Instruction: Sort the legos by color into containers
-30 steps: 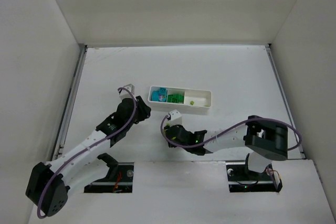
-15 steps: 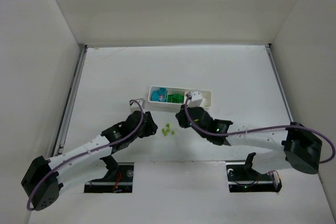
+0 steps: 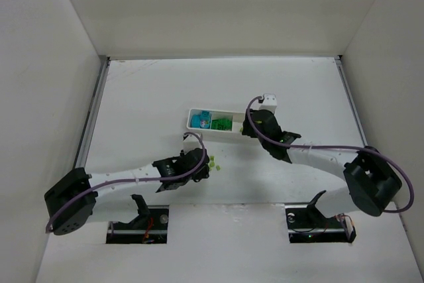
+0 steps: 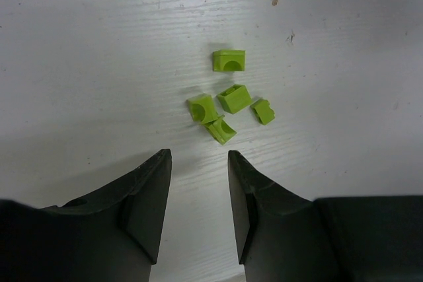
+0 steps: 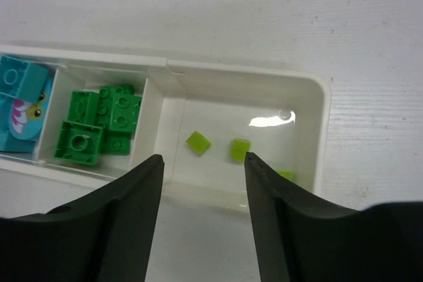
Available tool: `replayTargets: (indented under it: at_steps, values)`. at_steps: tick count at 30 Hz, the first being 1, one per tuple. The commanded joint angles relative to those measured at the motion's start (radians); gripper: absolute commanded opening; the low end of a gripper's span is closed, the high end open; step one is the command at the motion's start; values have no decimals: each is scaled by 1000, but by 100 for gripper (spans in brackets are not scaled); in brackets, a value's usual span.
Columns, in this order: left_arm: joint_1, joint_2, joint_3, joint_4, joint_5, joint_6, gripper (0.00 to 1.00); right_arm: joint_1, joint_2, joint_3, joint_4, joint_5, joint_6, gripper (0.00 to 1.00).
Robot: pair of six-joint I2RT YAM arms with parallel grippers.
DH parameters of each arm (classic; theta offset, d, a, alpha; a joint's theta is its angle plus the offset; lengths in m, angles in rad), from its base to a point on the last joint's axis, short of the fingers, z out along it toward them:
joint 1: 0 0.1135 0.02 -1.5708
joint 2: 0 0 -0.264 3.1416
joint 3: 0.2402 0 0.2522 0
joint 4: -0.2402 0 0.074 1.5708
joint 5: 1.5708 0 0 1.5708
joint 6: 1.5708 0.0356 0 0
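L gripper (image 4: pixel 197 166) & R gripper (image 5: pixel 203 166) part-open, both empty

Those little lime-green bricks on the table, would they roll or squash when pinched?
Probably neither: the lime bricks look hard and blocky with flat faces, so they should stay put. Tiny beside the left gripper, they seem light and may skid across the table if nudged.

Cyan legos (image 5: pixel 16 84) cut off at frame edge.

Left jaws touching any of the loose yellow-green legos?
Apart. Left wrist view: bare table shows between the left gripper and the nearest yellow-green lego.
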Motion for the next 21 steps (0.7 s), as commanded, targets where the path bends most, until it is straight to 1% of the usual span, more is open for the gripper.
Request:
replayTargets:
  at_steps: [1,8,13,21]
  values:
    - [-15,17,49,34,-54,-24,37,2,-62,13,56,4,-9,60]
    - [-21,80,73,44,-46,-24,35,10,-142,-39,76,-13,-5,60]
    - [-48,129,99,42,-55,-32,35,23,-136,-36,83,-27,-5,60]
    - [-34,183,112,57,-55,-31,35,73,-123,-25,108,-34,-11,60]
